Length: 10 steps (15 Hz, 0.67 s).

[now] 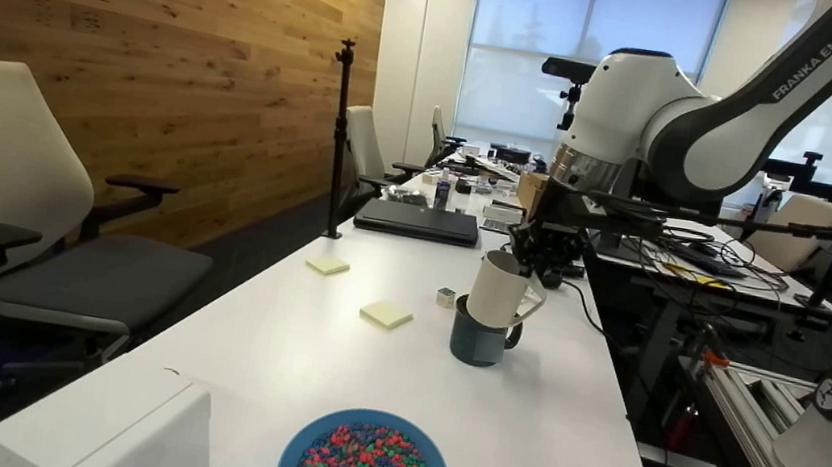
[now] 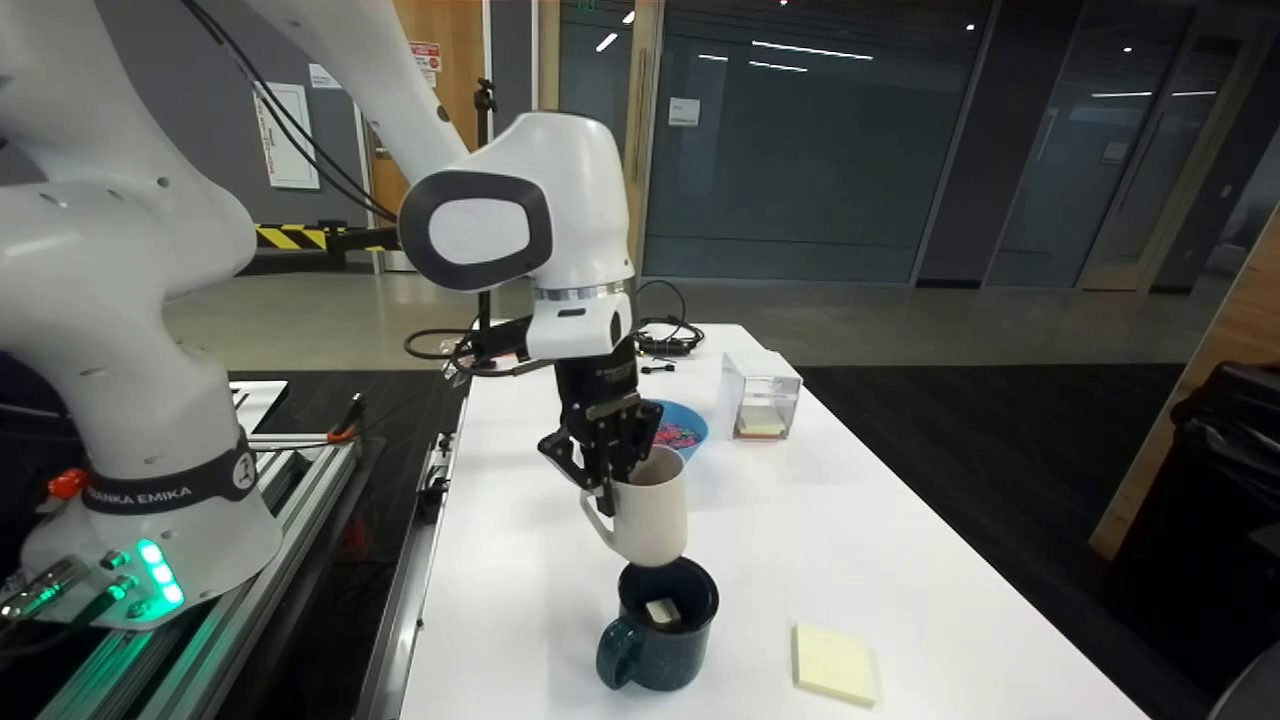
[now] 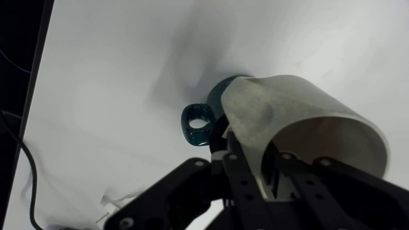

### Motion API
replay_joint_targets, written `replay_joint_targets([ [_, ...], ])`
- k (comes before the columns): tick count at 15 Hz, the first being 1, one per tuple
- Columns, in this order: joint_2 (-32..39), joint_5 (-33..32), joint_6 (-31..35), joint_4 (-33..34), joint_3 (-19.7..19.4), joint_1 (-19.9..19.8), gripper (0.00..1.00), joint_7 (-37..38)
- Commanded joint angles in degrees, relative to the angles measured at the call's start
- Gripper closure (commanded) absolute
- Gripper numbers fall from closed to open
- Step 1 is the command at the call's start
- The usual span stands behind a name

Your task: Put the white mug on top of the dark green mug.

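Observation:
The cream-white mug [image 1: 497, 292] is held tilted over the dark green mug [image 1: 472, 343]. In an exterior view the white mug [image 2: 652, 520] has its base just above the dark mug's rim; I cannot tell if they touch. My gripper [image 2: 606, 490] is shut on the white mug's wall, one finger inside and one outside. The dark green mug [image 2: 668, 650] stands upright on the table, with a small pale block [image 2: 662, 612] inside. In the wrist view the white mug [image 3: 255, 105] hides much of the dark mug [image 3: 218, 94], and my gripper [image 3: 252, 153] pinches its wall.
A small cube [image 1: 446, 297] and two yellow note pads [image 1: 386, 314] [image 1: 328, 264] lie near the mugs. A blue bowl [image 1: 289, 456] of colourful bits and a white box [image 1: 112, 427] stand farther off. A dark laptop [image 1: 418, 221] and a thin post [image 1: 340, 133] are also on the table.

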Motion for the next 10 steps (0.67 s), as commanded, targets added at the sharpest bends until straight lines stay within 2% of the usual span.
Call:
replay_joint_targets([
  [1, -0.9, 2.3, 0.5, 0.0, -0.4, -1.5, 0.96, -0.4],
  [5, 0.3, 1.6, 1.9, 0.1, -0.6, -2.5, 0.96, -0.7],
  [10, 5.4, 1.0, 5.7, 1.8, -0.2, -2.2, 0.96, -1.3],
])
